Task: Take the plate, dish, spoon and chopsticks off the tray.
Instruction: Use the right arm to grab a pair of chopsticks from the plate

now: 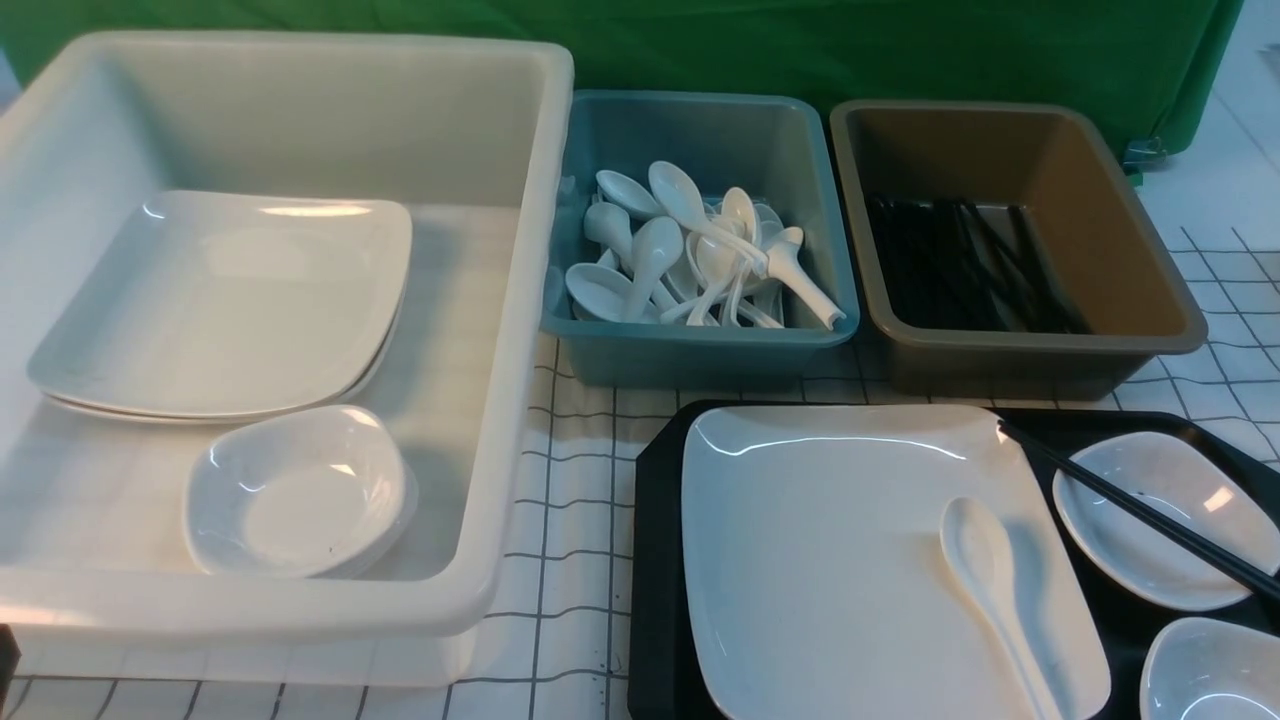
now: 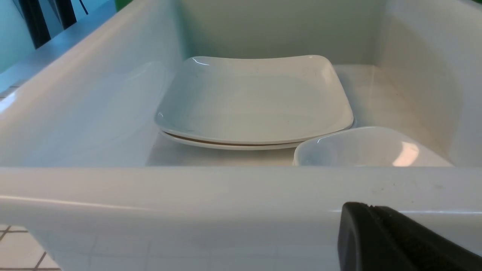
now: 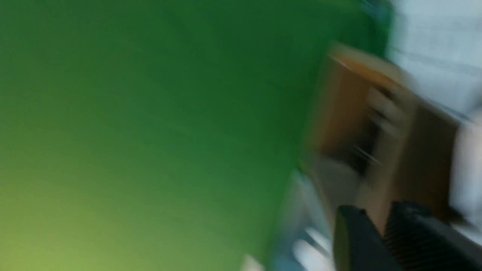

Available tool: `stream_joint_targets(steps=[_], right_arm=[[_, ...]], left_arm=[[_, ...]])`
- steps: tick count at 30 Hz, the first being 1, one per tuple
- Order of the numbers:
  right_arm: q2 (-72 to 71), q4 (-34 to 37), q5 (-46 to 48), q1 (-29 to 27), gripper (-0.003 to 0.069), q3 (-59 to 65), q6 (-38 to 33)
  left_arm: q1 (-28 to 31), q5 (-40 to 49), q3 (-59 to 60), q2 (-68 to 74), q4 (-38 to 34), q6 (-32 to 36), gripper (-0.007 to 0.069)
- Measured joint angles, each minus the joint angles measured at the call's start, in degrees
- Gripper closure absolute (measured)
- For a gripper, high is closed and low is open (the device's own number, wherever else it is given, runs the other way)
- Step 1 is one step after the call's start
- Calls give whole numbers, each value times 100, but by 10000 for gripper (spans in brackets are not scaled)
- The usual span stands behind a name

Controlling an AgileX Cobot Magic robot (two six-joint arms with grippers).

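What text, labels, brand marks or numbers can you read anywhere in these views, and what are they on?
No readable words, labels, brands, numbers or signs in any view.
The plate, spoon, chopsticks, tray, white tub, teal tub and brown tub all show plain, unmarked surfaces.
Right wrist view: too motion-blurred to read anything there.

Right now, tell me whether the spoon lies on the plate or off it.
On it: the spoon lies bowl-up on the plate, towards its right side.
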Motion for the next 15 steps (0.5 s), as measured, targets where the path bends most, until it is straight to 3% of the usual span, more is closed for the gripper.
stream_joint_targets(steps=[3, 4, 5, 7, 10, 14, 15], right_arm=[[180, -165, -179, 0, 615, -524, -642], [180, -200, -179, 0, 615, -591, -722], [558, -566, 589, 0, 629, -1315, -1613], [829, -802, 1190, 0, 629, -1868, -2216], [2179, -1135, 3755, 0, 629, -3353, -4588], [3983, -1294, 6025, 0, 629, -4240, -5432], [4078, -1294, 6113, 0, 629, -4272, -5452]], left_arm=[[0, 0, 0, 0, 0, -4, 603], [0, 0, 0, 0, 0, -4, 603], [0, 0, 0, 0, 0, -4, 603], [0, 0, 0, 0, 0, -4, 603], [0, 0, 0, 0, 0, -4, 603], [0, 0, 0, 0, 0, -4, 603], [0, 0, 0, 0, 0, -4, 603]])
